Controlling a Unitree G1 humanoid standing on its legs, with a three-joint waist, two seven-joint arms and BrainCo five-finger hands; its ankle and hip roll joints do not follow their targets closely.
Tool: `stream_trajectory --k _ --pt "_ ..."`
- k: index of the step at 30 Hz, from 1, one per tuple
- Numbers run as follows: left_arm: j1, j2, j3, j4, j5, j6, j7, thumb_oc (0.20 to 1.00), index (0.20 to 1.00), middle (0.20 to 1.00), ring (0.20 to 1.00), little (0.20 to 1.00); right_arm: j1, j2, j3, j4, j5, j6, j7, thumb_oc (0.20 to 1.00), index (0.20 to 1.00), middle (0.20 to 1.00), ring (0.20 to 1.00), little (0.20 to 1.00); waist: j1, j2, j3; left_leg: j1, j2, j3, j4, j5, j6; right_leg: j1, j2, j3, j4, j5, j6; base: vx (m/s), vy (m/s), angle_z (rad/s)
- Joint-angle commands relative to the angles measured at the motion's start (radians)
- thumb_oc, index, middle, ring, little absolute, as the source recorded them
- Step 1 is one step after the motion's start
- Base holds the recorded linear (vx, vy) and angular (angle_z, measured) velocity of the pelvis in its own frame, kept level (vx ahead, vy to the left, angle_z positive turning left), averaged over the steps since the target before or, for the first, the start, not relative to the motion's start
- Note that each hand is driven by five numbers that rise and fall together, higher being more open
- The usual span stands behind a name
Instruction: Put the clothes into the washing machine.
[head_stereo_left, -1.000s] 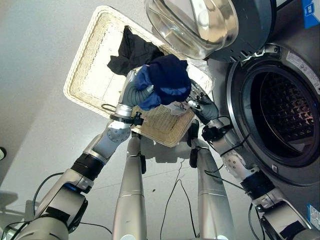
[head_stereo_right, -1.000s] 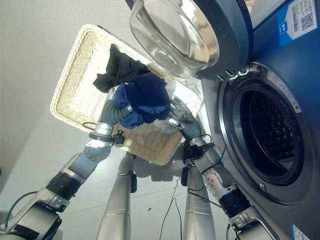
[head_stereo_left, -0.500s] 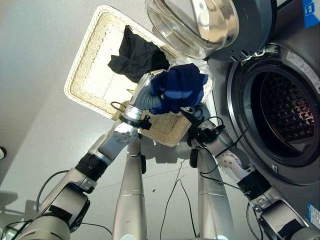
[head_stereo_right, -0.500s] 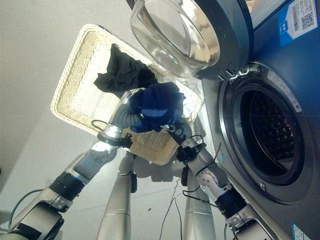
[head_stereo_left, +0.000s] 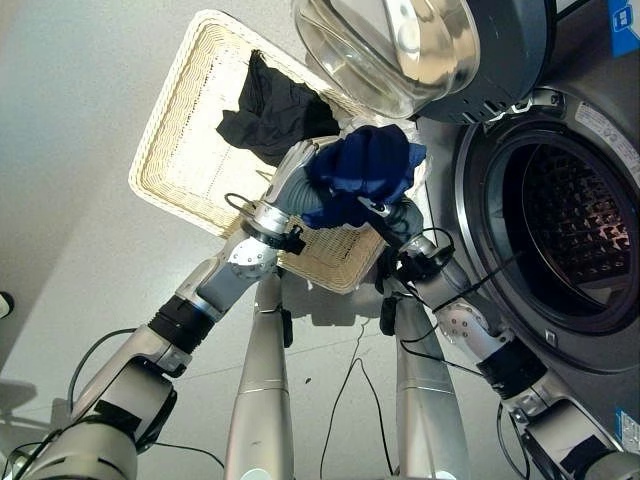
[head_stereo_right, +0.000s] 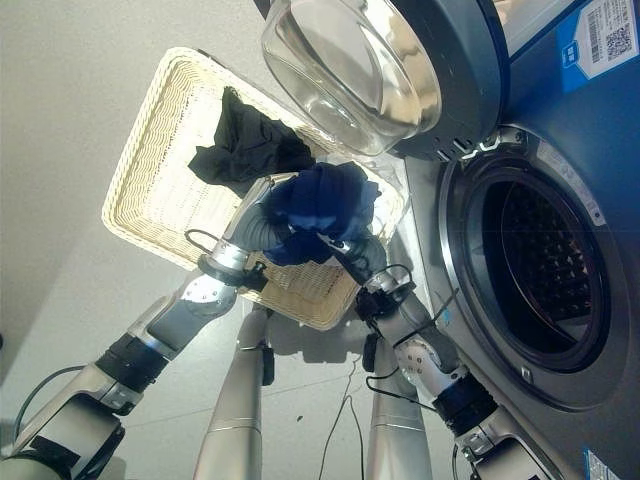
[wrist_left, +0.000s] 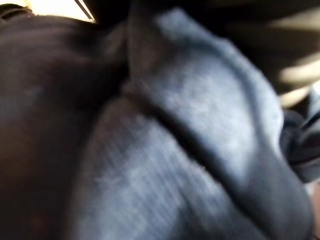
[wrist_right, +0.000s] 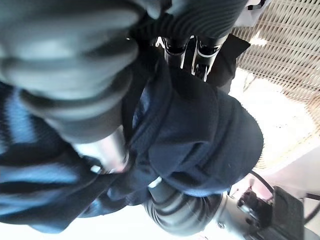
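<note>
Left eye view, centre frame: navy garment (head_stereo_left: 365, 172), bunched, carried aloft by both hands, just above the lower-right end of the wicker basket (head_stereo_left: 180, 150) and left of the washing machine (head_stereo_left: 560, 200).

- Left hand (head_stereo_left: 300, 180): arm came in from lower left; dark ribbed cover seen at the garment's left edge. Fingers buried in the cloth, closed on the garment. Left wrist view: close-up of blue cloth folds, fingers not visible.
- Right hand (head_stereo_left: 385, 212): arm came in from lower right, hand under the garment's lower right side. Dark-tipped fingers pressed up into the cloth; right wrist view showed fingers (wrist_right: 200, 55) set against the navy bundle (wrist_right: 195, 140), seemingly gripping a fold.
- Black garment (head_stereo_left: 270, 105): crumpled, lying in the basket, upper centre-left of frame, apart from the navy one.
- Wicker basket: pale, rectangular, on grey floor (head_stereo_left: 70, 120), upper left to centre of frame.
- Washing machine: right side of frame, drum opening (head_stereo_left: 565, 235) open and dark inside; no clothing seen in it.
- Door (head_stereo_left: 400, 50): round, glass, swung open, top centre of frame, overhanging the basket's right end.
</note>
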Motion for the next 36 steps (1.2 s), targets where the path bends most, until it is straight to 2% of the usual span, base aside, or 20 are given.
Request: stream_trajectory --k 1,5,7,8,9,12,17,22,24,26,29,32,34,36 --pt "-0.04 0.0 -0.033 -0.088 0.069 -0.022 0.003 0.2 0.2 0.2 0.2 0.2 -0.032 0.033 -0.015 -0.149 0.012 -0.07 0.046 0.2 0.2 0.2 0.2 0.2 0.0 -0.021 0.0 -0.005 -0.117 0.01 0.078 -0.054 0.089 0.074 0.049 -0.09 -0.293 0.261 0.051 0.0 0.0 0.0" --pt "-0.04 0.002 -0.027 -0.083 0.075 -0.014 0.009 0.2 0.2 0.2 0.2 0.2 -0.034 0.038 -0.02 -0.147 0.017 -0.081 0.042 0.2 0.2 0.2 0.2 0.2 0.001 -0.02 0.0 -0.005 -0.118 0.009 0.077 -0.053 0.089 0.074 0.048 -0.091 -0.294 0.263 0.051 0.0 0.0 0.0" --pt "-0.038 0.0 -0.025 -0.084 0.071 0.005 0.005 0.551 0.551 0.551 0.551 0.551 -0.034 0.043 -0.024 -0.147 0.023 -0.082 0.043 0.2 0.2 0.2 0.2 0.2 0.002 -0.019 0.0 -0.004 -0.119 0.01 0.075 -0.053 0.09 0.072 0.048 -0.091 -0.295 0.264 0.051 0.0 0.0 0.0" --pt "-0.037 -0.001 -0.025 -0.082 0.069 0.012 0.002 0.893 0.893 0.893 0.893 0.893 -0.034 0.042 -0.024 -0.147 0.027 -0.084 0.044 0.2 0.2 0.2 0.2 0.2 0.001 -0.019 0.0 -0.004 -0.119 0.011 0.075 -0.053 0.089 0.072 0.048 -0.091 -0.295 0.264 0.051 0.0 0.0 0.0" --pt "-0.036 -0.003 -0.025 -0.078 0.063 0.019 -0.007 1.0 1.0 1.0 1.0 1.0 -0.034 0.045 -0.025 -0.147 0.026 -0.086 0.043 0.2 0.2 0.2 0.2 0.2 0.002 -0.019 0.0 -0.005 -0.119 0.011 0.076 -0.053 0.089 0.071 0.048 -0.092 -0.294 0.264 0.052 0.0 0.0 0.0" --pt "-0.03 -0.002 -0.025 -0.077 0.071 0.04 0.007 1.0 1.0 1.0 1.0 1.0 -0.032 0.046 -0.031 -0.15 0.027 -0.09 0.039 0.2 0.2 0.2 0.2 0.2 0.001 -0.02 0.0 -0.003 -0.12 0.013 0.072 -0.051 0.089 0.074 0.049 -0.094 -0.299 0.267 0.052 0.0 0.0 0.0" --pt "-0.015 -0.007 -0.007 -0.071 0.077 0.08 0.101 1.0 1.0 1.0 1.0 1.0 -0.025 0.045 -0.037 -0.143 0.032 -0.106 0.043 0.2 0.2 0.2 0.2 0.2 0.003 -0.019 0.0 -0.003 -0.119 0.014 0.066 -0.048 0.088 0.075 0.048 -0.097 -0.304 0.268 0.052 0.0 0.0 0.0" --pt "0.002 -0.021 0.016 -0.059 0.074 0.091 0.18 1.0 1.0 1.0 1.0 1.0 -0.023 0.058 -0.043 -0.137 0.028 -0.121 0.037 0.2 0.2 0.2 0.2 0.2 0.007 -0.019 0.0 -0.004 -0.119 0.011 0.065 -0.047 0.088 0.075 0.047 -0.1 -0.303 0.267 0.052 0.0 0.0 0.0" --pt "0.038 -0.055 0.047 -0.056 0.068 0.093 0.238 1.0 1.0 1.0 1.0 1.0 -0.023 0.078 -0.056 -0.137 -0.007 -0.155 -0.003 0.2 0.2 0.2 0.2 0.2 0.013 -0.018 0.0 -0.006 -0.119 0.009 0.053 -0.039 0.086 0.073 0.048 -0.106 -0.306 0.268 0.053 0.0 0.0 0.0" --pt "0.045 -0.06 0.053 -0.056 0.055 0.087 0.243 1.0 1.0 1.0 1.0 1.0 -0.02 0.079 -0.064 -0.137 -0.016 -0.168 -0.017 0.2 0.2 0.2 0.2 0.2 0.014 -0.017 0.0 -0.007 -0.118 0.01 0.05 -0.036 0.085 0.072 0.048 -0.108 -0.306 0.268 0.053 0.0 0.0 0.0" --pt "0.057 -0.074 0.062 -0.054 0.02 0.062 0.224 1.0 1.0 1.0 1.0 1.0 -0.017 0.079 -0.084 -0.132 -0.04 -0.193 -0.049 0.2 0.2 0.2 0.2 0.2 0.014 -0.017 0.0 -0.008 -0.116 0.012 0.047 -0.033 0.084 0.07 0.049 -0.109 -0.302 0.267 0.053 0.0 0.0 0.0" --pt "0.076 -0.09 0.071 -0.063 -0.093 0.001 0.116 1.0 1.0 1.0 1.0 1.0 -0.005 0.078 -0.122 -0.119 -0.067 -0.247 -0.111 0.2 0.2 0.2 0.2 0.2 0.013 -0.018 0.0 -0.003 -0.114 0.012 0.04 -0.032 0.085 0.073 0.051 -0.11 -0.301 0.269 0.055 0.0 0.0 0.0" --pt "0.082 -0.095 0.075 -0.069 -0.123 -0.01 0.082 1.0 1.0 1.0 1.0 1.0 0.001 0.08 -0.136 -0.112 -0.081 -0.266 -0.126 0.2 0.2 0.2 0.2 0.2 0.012 -0.018 0.0 -0.003 -0.114 0.014 0.039 -0.033 0.085 0.073 0.052 -0.111 -0.301 0.268 0.056 0.0 0.0 0.0" --pt "0.09 -0.098 0.079 -0.07 -0.166 -0.053 0.051 1.0 1.0 1.0 1.0 1.0 0.008 0.079 -0.178 -0.092 -0.091 -0.3 -0.164 0.2 0.2 0.2 0.2 0.2 0.009 -0.019 0.0 -0.005 -0.113 0.016 0.042 -0.035 0.086 0.073 0.054 -0.111 -0.298 0.27 0.057 0.0 0.0 0.0"
